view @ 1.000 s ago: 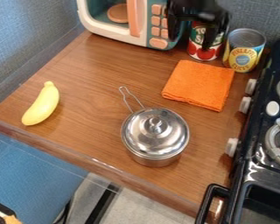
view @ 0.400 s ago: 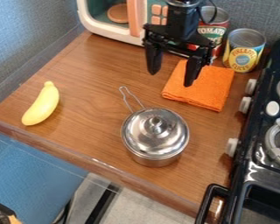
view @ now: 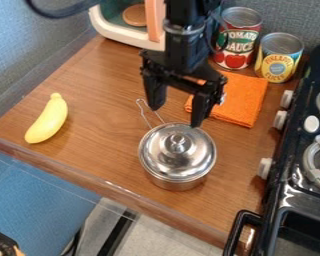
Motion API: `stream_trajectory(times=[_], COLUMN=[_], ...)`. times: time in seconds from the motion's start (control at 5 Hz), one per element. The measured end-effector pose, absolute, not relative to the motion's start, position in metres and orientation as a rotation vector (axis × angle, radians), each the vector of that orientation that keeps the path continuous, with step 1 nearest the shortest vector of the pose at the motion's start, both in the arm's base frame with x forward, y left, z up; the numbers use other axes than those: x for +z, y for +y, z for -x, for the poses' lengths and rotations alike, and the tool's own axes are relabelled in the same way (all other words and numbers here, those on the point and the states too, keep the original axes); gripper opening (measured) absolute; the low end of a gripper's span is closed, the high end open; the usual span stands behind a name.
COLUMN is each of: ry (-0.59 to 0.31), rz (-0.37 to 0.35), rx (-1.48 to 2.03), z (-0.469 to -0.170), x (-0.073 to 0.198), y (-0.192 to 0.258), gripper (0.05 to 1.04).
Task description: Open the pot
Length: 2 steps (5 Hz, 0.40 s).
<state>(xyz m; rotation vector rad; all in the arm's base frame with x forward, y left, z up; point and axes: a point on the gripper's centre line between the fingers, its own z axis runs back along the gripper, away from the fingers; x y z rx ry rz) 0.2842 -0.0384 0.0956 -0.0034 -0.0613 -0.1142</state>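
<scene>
At the near right stands a black toy stove (view: 276, 197) with pale knobs. Beside it, on the brown wood-grain desk (view: 89, 80), sits the round, shiny metal pot (view: 176, 184), its domed metal lid (view: 164, 161) on and its wire handle (view: 146, 117) pointing away. A curved yellow banana (view: 49, 119) lies to the pot's left in view. The black two-finger end effector (view: 176, 115) hangs over the pot's far side, fingers apart. Beyond are a folded orange cloth (view: 244, 97), a yellow-and-blue labelled can (view: 278, 62), a red-and-green labelled can (view: 235, 42) and a white-and-teal toy microwave (view: 118, 34).
</scene>
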Motion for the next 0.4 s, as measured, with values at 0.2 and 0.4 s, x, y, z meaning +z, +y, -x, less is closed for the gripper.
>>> stream_trajectory(times=[0.2,0.4], ry=[-0.044,-0.074], rz=[-0.014,-0.023], rx=[-0.116,-0.111], z=[-0.2725,-0.2783], x=[0.0823,0.0768], y=[-0.0343,-0.0331], gripper=[0.999,0.999])
